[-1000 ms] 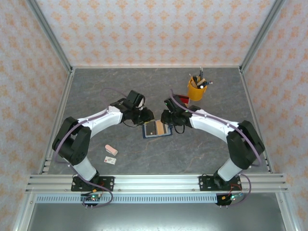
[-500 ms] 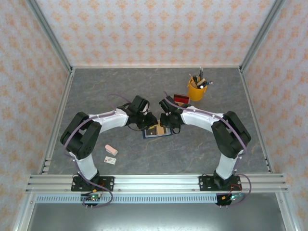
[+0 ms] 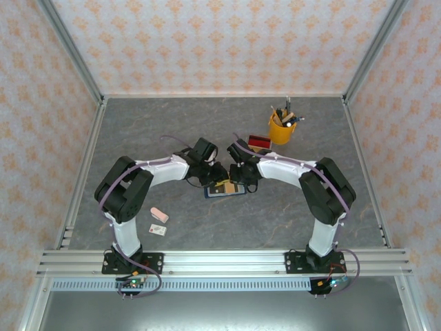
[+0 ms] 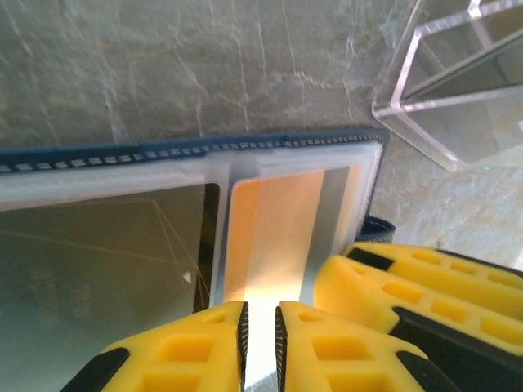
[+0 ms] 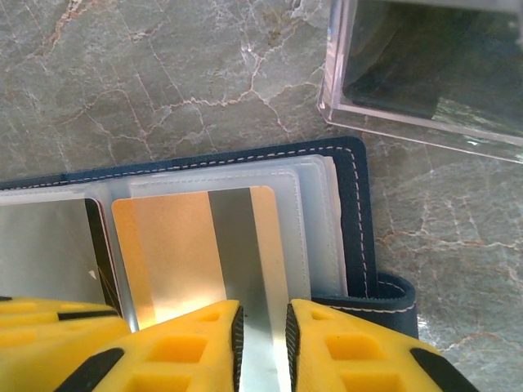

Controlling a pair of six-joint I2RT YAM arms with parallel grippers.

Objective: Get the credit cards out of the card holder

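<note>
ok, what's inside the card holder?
The card holder holds an orange card with a grey stripe in a clear sleeve, and a grey card in the sleeve left of it. Yellow fingers cover their near ends; any cards stacked underneath can't be seen.

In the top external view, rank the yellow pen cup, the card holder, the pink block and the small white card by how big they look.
1. Card holder and yellow pen cup: alike, the holder partly covered.
2. Pink block and small white card: both smaller, too close to rank.
</note>
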